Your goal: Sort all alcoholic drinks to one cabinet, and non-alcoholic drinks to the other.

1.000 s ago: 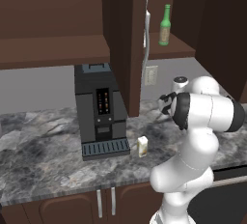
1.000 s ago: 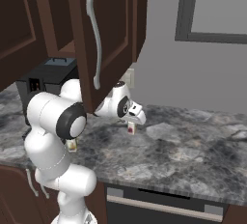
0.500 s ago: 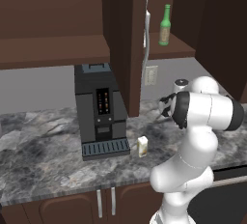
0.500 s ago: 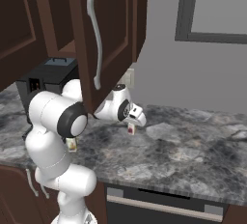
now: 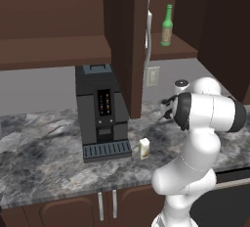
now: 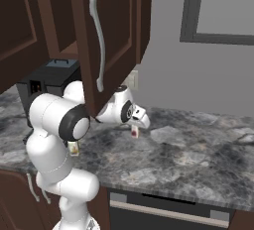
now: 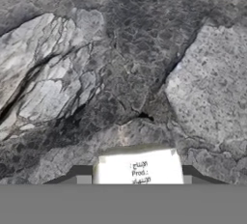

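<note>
Left base view: slim green glass bottle [image 5: 167,25] stood upright on the narrow dark cabinet's shelf [image 5: 181,51], apparently already sorted. Cream carton [image 5: 144,148] sat on the grey marbled tabletop [image 5: 44,157], beside the black coffee machine [image 5: 100,112].

Right base view: hand [image 6: 137,127] lowered over the white, red-marked carton [image 6: 135,132], presumably to lift it.

Hand view: fingers [image 7: 80,175] flanked that carton; whether they gripped it, I could not tell.

A kitchen with a grey marbled stone countertop [image 5: 44,157] above dark brown base cabinets with silver handles [image 5: 106,204]. A black coffee machine [image 5: 101,111] stands on the counter against a plain grey wall [image 6: 168,70]. A pale wall outlet [image 5: 153,76] sits beside it. A grey-framed window [image 6: 218,8] is set high in the wall.
</note>
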Tool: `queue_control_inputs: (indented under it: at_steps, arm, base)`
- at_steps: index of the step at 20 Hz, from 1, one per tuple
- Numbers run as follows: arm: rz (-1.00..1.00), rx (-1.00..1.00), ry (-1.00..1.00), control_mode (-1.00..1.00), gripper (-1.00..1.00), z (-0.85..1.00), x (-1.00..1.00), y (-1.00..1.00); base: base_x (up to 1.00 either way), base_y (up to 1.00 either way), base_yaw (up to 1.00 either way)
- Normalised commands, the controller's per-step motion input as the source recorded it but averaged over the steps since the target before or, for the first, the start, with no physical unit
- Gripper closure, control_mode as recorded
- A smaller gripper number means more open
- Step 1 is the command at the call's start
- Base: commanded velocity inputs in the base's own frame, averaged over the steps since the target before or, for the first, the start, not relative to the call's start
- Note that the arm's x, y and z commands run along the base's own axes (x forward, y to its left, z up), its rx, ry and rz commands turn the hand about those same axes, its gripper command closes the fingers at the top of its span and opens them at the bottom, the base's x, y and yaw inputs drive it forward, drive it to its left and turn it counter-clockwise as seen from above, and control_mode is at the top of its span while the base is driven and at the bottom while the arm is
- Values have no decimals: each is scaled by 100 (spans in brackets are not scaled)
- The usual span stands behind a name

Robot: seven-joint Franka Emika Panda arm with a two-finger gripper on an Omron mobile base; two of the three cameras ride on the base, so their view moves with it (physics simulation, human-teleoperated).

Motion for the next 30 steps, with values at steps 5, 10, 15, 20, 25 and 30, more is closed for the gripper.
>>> queue_control_inputs:
  at_steps: [5, 10, 15, 20, 25, 30]
  arm:
    - [0, -12, 0, -100, 100, 0, -1, 10]
    - [-1, -5, -2, -100, 100, 2, -4, 8]
    - [0, 0, -7, -100, 100, 13, -3, 14]
    - [0, 0, -7, -100, 100, 32, -6, 16]
    - [0, 0, 1, -100, 100, 51, -14, 7]
    - [1, 0, 4, -100, 100, 42, -29, 7]
  base:
    - [0, 0, 0]
    - [0, 0, 0]
    - [0, 0, 0]
    - [0, 0, 0]
    - [0, 0, 0]
    - [0, 0, 0]
